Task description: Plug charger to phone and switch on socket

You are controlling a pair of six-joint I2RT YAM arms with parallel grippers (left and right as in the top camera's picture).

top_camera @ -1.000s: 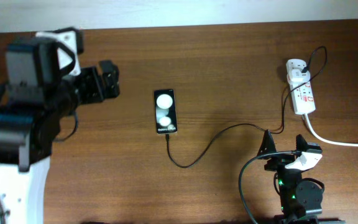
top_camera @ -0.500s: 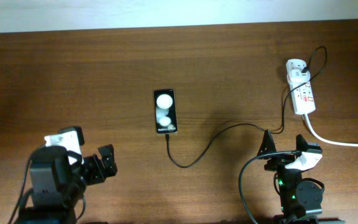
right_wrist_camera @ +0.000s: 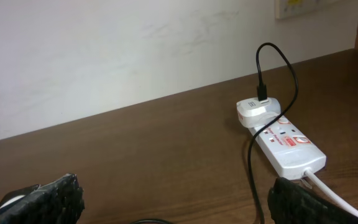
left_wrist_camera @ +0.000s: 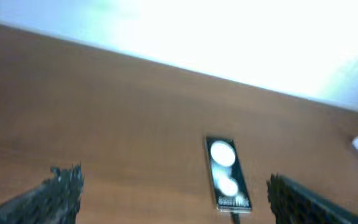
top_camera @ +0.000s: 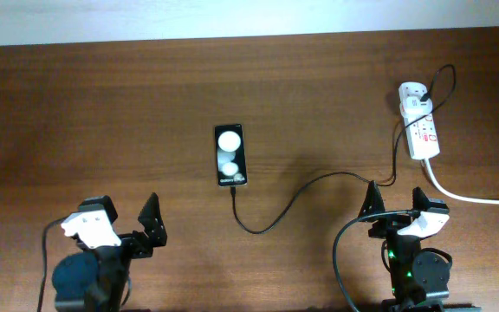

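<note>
The left arm's fingers (top_camera: 152, 221) stand spread open and empty at the near left edge of the desk (top_camera: 319, 87), well apart from everything on it. In the left wrist view the two dark fingers (left_wrist_camera: 61, 186) frame the blurred scene from either side, with the phone (left_wrist_camera: 227, 175) lying on the wood between them and farther off.

The right arm's fingers (top_camera: 372, 201) are likewise wide open and hold nothing, at the near right edge of the desk. In the right wrist view they (right_wrist_camera: 51, 198) sit at the bottom corners, and the power strip (right_wrist_camera: 289, 144) lies ahead on the right.

The phone (top_camera: 230, 155) lies flat near the middle of the desk, face up, its two white round shapes one toward the far end and one toward the near end. The thin black charger cable (top_camera: 293, 198) meets the phone's near edge with its tip; whether the tip is seated cannot be told. From there the cable loops toward the right arm, then runs on to the white adapter (top_camera: 412, 94) plugged into the far end of the power strip (top_camera: 421, 132), at the far right of the desk.

Red marks show on the strip's top, but the switch position cannot be read. A thick white cord (top_camera: 475, 198) leaves the strip's near end and runs off the right edge.
</note>
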